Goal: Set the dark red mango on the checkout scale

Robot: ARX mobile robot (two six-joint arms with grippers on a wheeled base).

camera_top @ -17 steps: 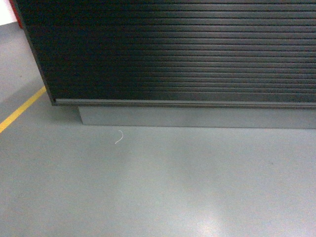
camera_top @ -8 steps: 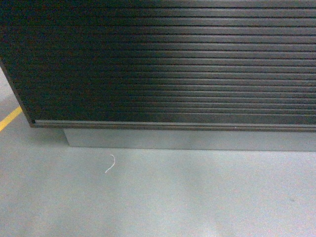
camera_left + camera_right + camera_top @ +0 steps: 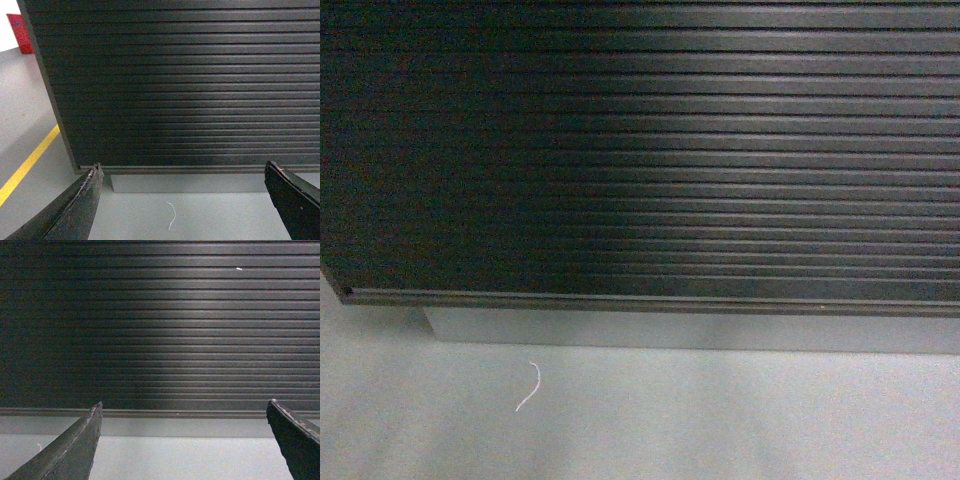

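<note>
The checkout (image 3: 650, 160) fills the head view as a black, horizontally ribbed front panel over a grey plinth (image 3: 680, 332). The same panel (image 3: 190, 85) and its left corner show in the left wrist view, and the panel (image 3: 165, 325) spans the right wrist view. My left gripper (image 3: 184, 169) is open with nothing between its dark fingers. My right gripper (image 3: 184, 406) is open too, and it holds nothing. The dark red mango and the scale are out of view. Neither gripper appears in the head view.
Grey floor (image 3: 720, 420) lies in front of the plinth, with a small white curl of string (image 3: 529, 387) on it, also seen as the string (image 3: 172, 215) between the left fingers. A yellow floor line (image 3: 27, 165) and a red object (image 3: 20, 32) lie left of the counter.
The counter front has grown larger and slid down in the head view, so I am closer to it. The yellow line has left that view.
</note>
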